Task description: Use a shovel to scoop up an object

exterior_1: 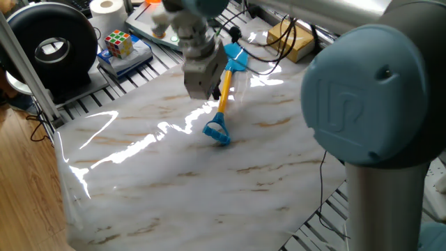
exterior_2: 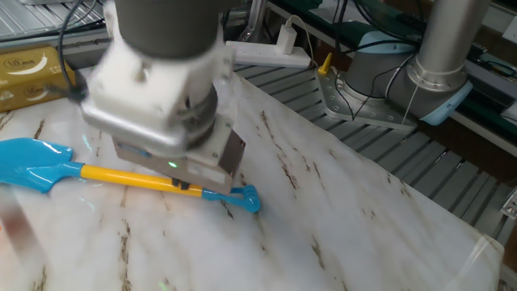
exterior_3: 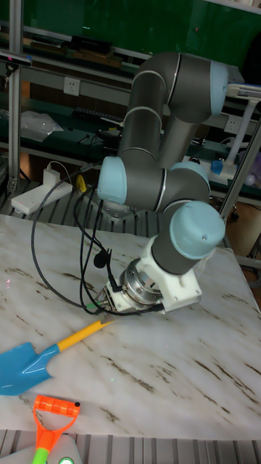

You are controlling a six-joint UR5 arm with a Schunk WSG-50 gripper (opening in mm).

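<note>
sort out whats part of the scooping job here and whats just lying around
Part of the job:
- shovel
- tan-yellow block
- gripper, down over the shovel's shaft

Just lying about:
- puzzle cube
- paper roll
- green-shafted toy tool
- round black device

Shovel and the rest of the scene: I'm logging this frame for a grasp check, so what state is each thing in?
shovel: lying flat on the table, not lifted
gripper: low over the shovel's shaft; fingers nearly shut
tan block: resting at the table's edge, untouched
puzzle cube: sitting on a stack off the marble, untouched
</note>
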